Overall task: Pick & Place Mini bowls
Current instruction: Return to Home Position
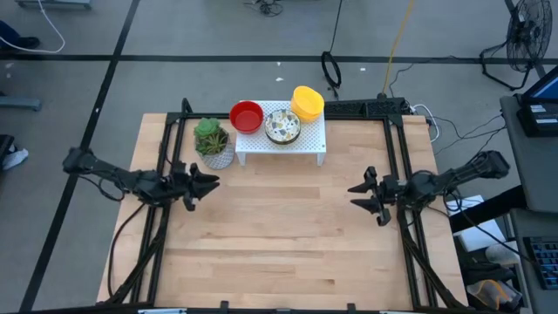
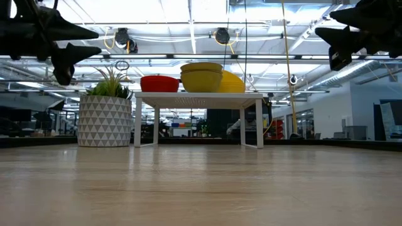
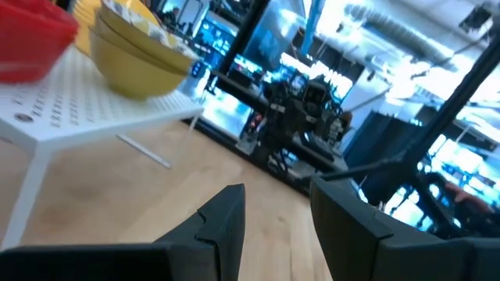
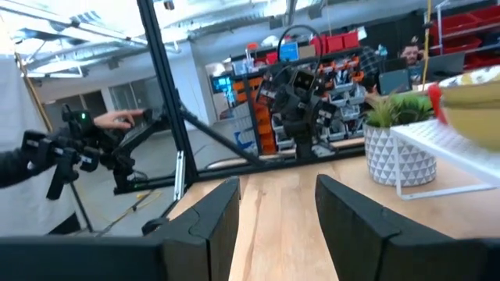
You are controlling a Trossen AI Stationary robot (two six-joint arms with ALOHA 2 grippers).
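The mini bowls sit on a white perforated rack at the table's far middle: a red stack, a speckled greenish-white stack and a yellow stack. In the low view the red bowls and yellow bowls show on the rack top. My left gripper is open and empty above the table's left side, pointing right. My right gripper is open and empty above the right side, pointing left. Both hang well clear of the tabletop.
A green plant in a pale patterned pot stands just left of the rack, close to my left gripper. The wooden tabletop stretches between the grippers and toward the near edge. A person's hand shows beyond the table in the right wrist view.
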